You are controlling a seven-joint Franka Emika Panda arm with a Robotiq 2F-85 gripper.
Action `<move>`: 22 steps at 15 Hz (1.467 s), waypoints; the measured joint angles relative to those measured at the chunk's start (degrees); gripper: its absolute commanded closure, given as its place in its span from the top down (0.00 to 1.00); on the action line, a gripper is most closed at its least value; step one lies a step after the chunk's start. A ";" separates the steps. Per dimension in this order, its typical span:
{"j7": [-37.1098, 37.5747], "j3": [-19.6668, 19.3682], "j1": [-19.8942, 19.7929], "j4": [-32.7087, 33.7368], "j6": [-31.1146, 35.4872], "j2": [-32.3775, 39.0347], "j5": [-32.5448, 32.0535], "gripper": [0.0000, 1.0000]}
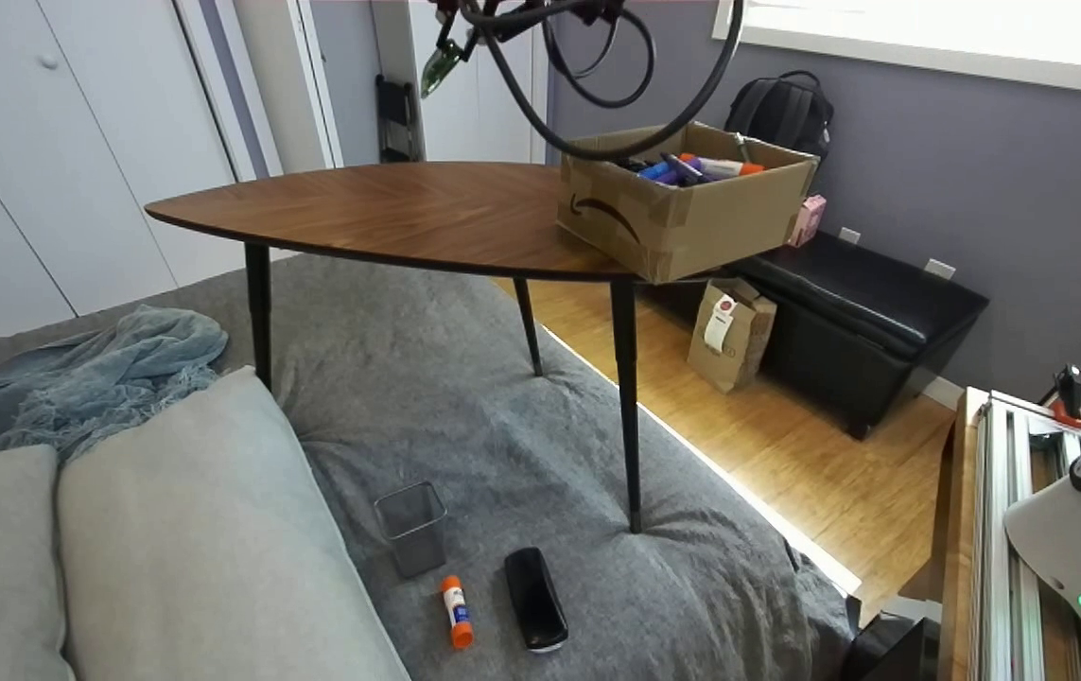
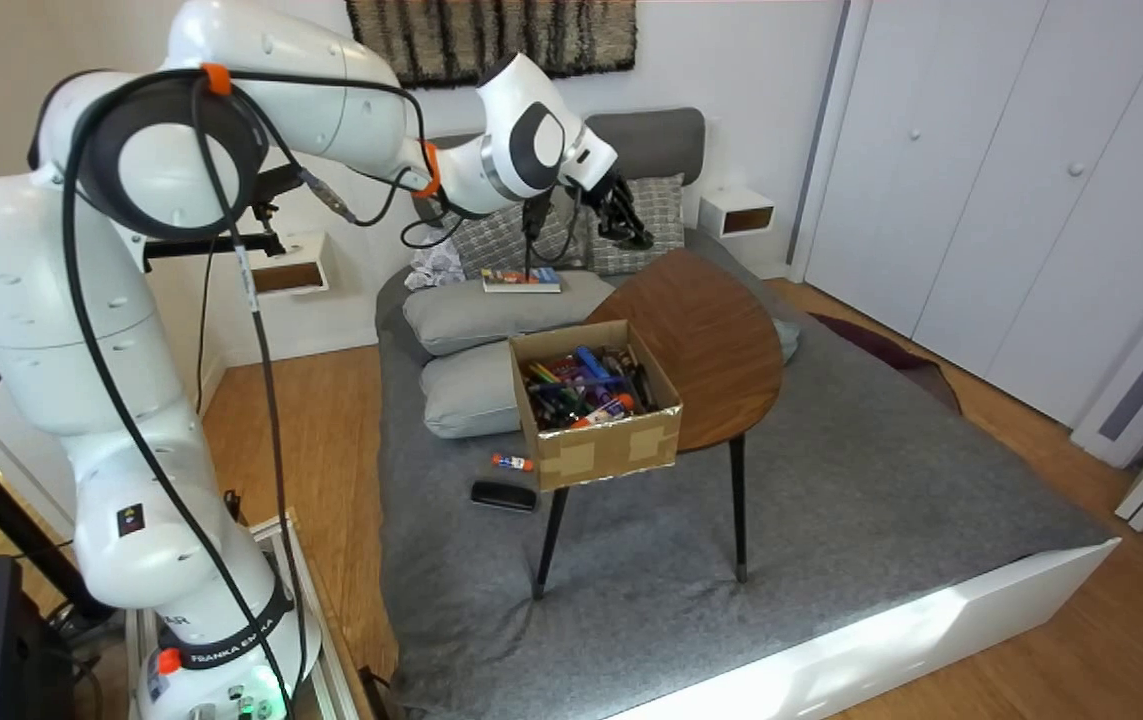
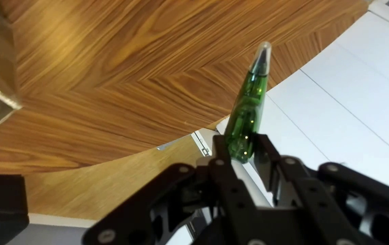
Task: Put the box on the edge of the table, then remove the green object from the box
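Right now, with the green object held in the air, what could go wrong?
The pincer grips the green object near one end, so it might swivel or slip free. The box juts past the edge of the table, so a knock could perhaps tip it off. The table stands on a soft-looking bed, so it may wobble if bumped.

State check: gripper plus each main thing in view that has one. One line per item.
gripper: closed on the green object
green object: held in the air, outside the box
box: open-topped, markers inside, overhanging the edge of the table
table: upright, standing on the bed
glue stick: lying on the bed
book: shut, flat on a pillow
blanket: rumpled
black chest: shut
closet doors: shut
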 measured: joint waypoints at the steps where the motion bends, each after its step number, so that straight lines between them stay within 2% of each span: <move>1: 2.81 -0.04 0.22 1.40 0.78 1.69 -0.16 0.06; 7: 19.17 -1.80 2.68 9.13 1.95 11.84 -3.89 0.06; 8: 21.35 -2.26 3.35 10.32 1.95 13.34 -4.71 0.25; 12: 25.22 -3.46 5.01 13.05 1.87 16.89 -5.98 0.25; 13: 25.28 -3.49 5.02 13.29 1.84 16.99 -5.99 0.06; 15: 24.87 -4.26 5.56 13.52 1.81 16.95 -5.35 0.06; 18: 24.75 -7.67 8.31 13.48 3.02 17.62 -2.38 0.06; 22: 28.87 -9.75 10.25 13.79 4.79 20.15 -5.15 0.06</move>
